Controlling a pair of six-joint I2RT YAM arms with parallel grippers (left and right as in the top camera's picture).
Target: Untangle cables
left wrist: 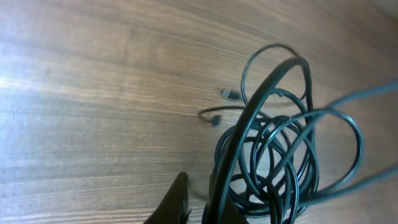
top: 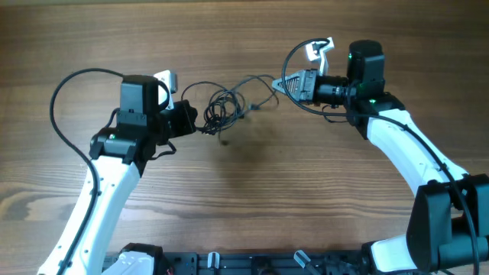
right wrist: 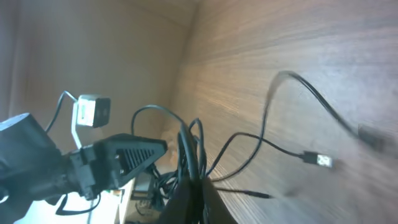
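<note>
Surface is a wooden table, mid-brown, with the grain running from 9 to 3 o'clock in the overhead shot. It has a dull sheen that goes pale where the light hits in both wrist views. Wood fills the overhead frame to every edge except 6 o'clock, where a black rail holds the 2 arm bases.

The cables sit a bit toward 12 o'clock from the middle of the table. They're very thin, dark, glossy cords, bunched into overlapping round loops, with a few loose strands trailing off toward 3 o'clock. The left wrist view shows the loops stacked like a messy coil, and 2 small plug ends hanging above the wood at 10 o'clock of it.

The left gripper is at the coil's 9 o'clock side, fingers pressed together and pinching the bundle. The right gripper is at the coil's 2 o'clock, fingers also together with strands caught in the tips. In its wrist view the cords run straight into the closed fingers. A strand with a plug hangs at 3 o'clock.

From the tangle toward 6 o'clock it's plain wood between the 2 white arms.
</note>
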